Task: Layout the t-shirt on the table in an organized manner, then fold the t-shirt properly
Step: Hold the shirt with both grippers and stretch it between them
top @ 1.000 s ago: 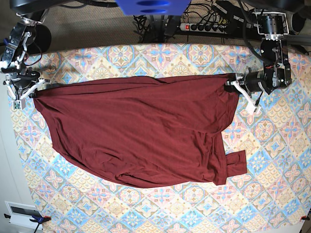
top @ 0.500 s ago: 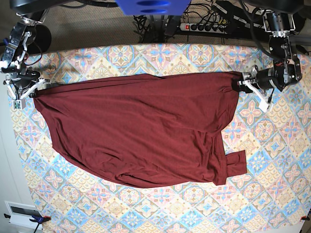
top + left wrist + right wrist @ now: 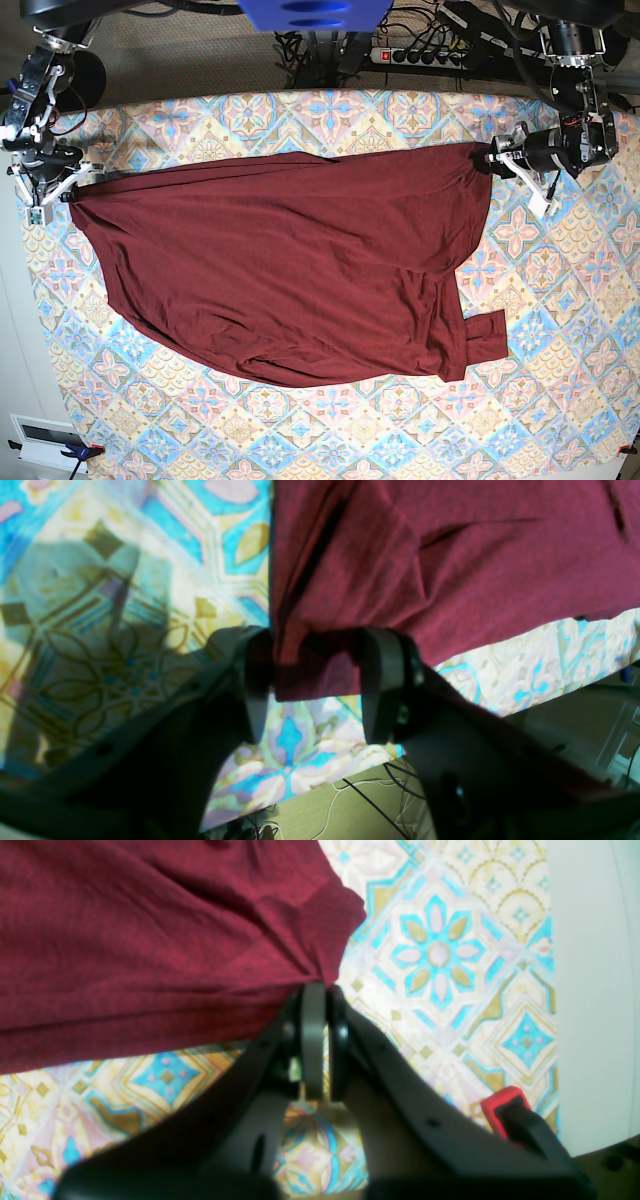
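Two claws at the t-shirt point(image 3: 280, 265) corners, spread on patterned worktop point(image 3: 560, 400): right claw point(image 3: 320, 990) pinches its corner; left claw point(image 3: 315, 680) wide apart, cloth between fingers; no readable writing

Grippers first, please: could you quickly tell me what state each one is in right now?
Left end effector: open, jaws apart either side of the t-shirt corner, not clamping it.
Right end effector: shut on the t-shirt's edge.
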`<state>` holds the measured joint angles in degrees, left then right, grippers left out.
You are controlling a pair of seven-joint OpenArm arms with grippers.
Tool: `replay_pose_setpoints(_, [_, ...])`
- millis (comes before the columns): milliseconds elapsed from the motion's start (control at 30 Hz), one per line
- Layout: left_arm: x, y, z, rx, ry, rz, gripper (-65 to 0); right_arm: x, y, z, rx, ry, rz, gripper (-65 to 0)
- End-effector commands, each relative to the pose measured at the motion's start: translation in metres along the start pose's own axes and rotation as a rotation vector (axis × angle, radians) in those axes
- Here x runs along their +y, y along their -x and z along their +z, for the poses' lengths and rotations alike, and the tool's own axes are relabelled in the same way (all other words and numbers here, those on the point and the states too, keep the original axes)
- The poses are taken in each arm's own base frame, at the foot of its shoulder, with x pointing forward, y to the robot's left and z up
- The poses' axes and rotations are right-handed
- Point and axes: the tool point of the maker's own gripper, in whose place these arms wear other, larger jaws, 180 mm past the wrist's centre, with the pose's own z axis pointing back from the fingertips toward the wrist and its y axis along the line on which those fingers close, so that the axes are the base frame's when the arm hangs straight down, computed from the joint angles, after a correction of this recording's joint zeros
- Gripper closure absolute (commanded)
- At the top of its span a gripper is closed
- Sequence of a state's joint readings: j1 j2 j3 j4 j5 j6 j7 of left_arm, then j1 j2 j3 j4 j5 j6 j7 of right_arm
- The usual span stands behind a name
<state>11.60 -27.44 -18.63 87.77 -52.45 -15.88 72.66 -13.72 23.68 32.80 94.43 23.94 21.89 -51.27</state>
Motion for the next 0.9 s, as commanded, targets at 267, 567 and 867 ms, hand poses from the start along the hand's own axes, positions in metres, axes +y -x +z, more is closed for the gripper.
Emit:
replay_pose_setpoints(267, [0.007,0.026,-0.018,0.065,0.011,0.07,-28.4,-0.01,-0.016,0.005,-0.043,0.024,0.02,0.0])
replay_pose_setpoints(567, [-0.017,0.032,-0.031,0.059,0.09,0.101,-19.7,-0.01,-0.016,0.005,-0.043,0.024,0.02,0.0])
replay_pose_setpoints(867, [-0.038,0.014,-0.034,0.035,0.164,0.078,0.0,-0.01,-0.016,0.006,-0.042,0.024,0.021,0.0])
